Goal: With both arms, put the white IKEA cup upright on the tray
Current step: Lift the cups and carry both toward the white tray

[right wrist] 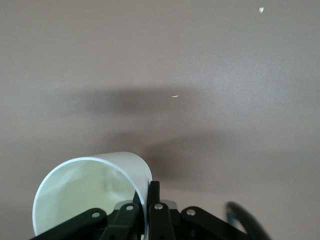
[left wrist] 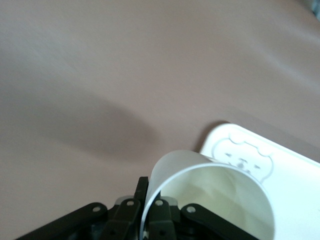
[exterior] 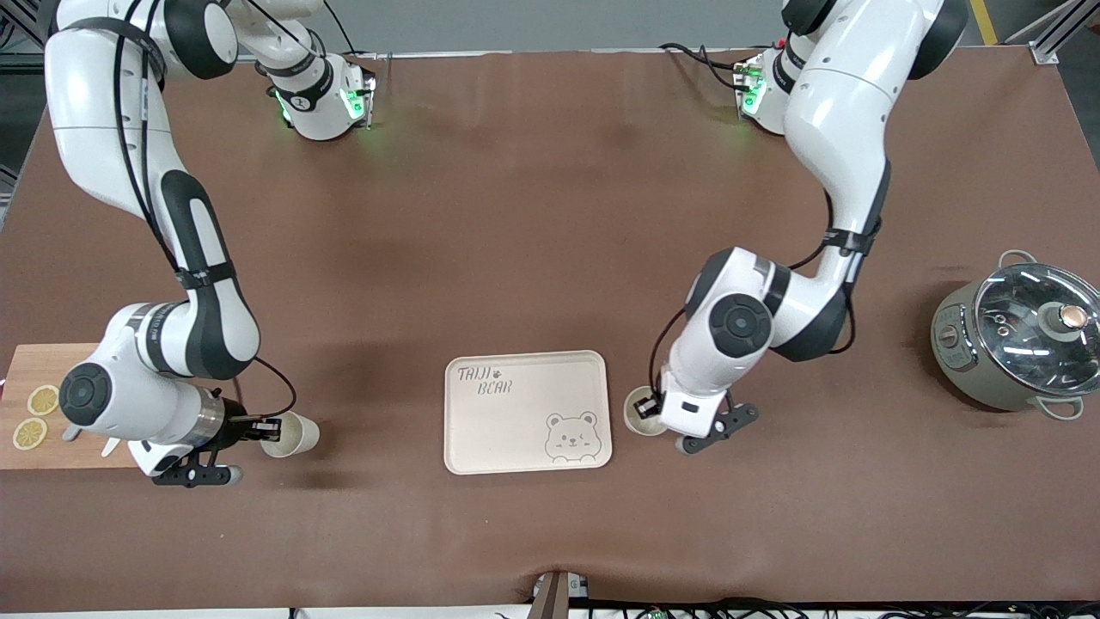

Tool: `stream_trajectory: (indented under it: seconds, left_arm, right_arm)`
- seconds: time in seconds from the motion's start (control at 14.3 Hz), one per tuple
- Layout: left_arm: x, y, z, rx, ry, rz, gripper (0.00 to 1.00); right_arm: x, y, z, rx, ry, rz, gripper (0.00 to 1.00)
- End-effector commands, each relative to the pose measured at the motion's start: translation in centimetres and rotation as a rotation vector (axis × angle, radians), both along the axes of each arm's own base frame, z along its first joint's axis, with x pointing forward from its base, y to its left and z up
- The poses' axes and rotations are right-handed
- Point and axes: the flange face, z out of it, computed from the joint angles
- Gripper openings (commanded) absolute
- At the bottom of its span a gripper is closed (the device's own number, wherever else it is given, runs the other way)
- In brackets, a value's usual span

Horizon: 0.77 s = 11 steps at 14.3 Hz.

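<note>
Right gripper [exterior: 262, 427]: low over bare tabletop just off the cutting board, fingers pinched on rim of a white cup [exterior: 290, 434]; cup lies tilted, mouth toward cutting board. In right wrist view, fingers [right wrist: 151, 192] clamp the cup wall [right wrist: 90, 192], one inside, one outside.
Left gripper [exterior: 650, 406]: low beside tray's edge twd left arm's end, pinching rim of second white cup [exterior: 641, 413]; mouth faces up twd front cam. Left wrist view: fingers [left wrist: 150, 200] grip cup wall [left wrist: 215, 200], tray corner w/ bear face [left wrist: 242, 156] just past the cup.
Tray [exterior: 526, 411]: cream-white, flat on table betw. the two grippers, nothing on it; "TAIJI BEAR" print + bear outline.
Cutting board [exterior: 34, 430]: wooden, at right arm's end, partly under right arm; two lemon slices [exterior: 36, 415] on it.
Pot [exterior: 1018, 340]: grey w/ glass lid, at left arm's end, well apart from tray, a bit farther from front cam than it.
Table [exterior: 516, 215]: brown cover.
</note>
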Motion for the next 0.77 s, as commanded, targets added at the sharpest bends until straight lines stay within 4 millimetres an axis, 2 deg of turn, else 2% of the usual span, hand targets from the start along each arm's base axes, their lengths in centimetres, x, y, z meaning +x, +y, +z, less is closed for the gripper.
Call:
stream_trajectory:
  seconds: [0.0, 0.07, 0.21, 0.42, 0.56, 0.7]
  left_arm:
    - [-0.7, -2.9, -1.4, 0.008, -0.025, 0.026, 0.0]
    - [-1.6, -4.5, -2.2, 0.018, -0.025, 0.018, 0.0]
    - [-2.7, -6.4, -4.0, 0.032, -0.032, 0.023, 0.0]
    - [-3.8, -8.4, -5.3, 0.021, -0.038, 0.024, 0.0]
    - [-4.3, -9.1, -5.8, 0.016, -0.039, 0.028, 0.0]
    - [-4.6, -9.3, -6.9, 0.021, -0.034, 0.035, 0.0]
  right_arm:
    - [0.2, 2.9, 2.1, 0.021, 0.023, -0.065, 0.0]
    - [-0.1, 4.9, 2.6, 0.021, 0.033, -0.083, 0.0]
    - [-0.7, 8.8, 3.1, 0.012, 0.06, -0.151, 0.0]
    - [-2.0, 15.0, 3.5, 0.001, 0.078, -0.237, 0.0]
    - [-3.4, 20.2, 3.4, -0.013, 0.088, -0.299, 0.0]
    - [-4.2, 24.1, 3.8, -0.029, 0.069, -0.348, 0.0]
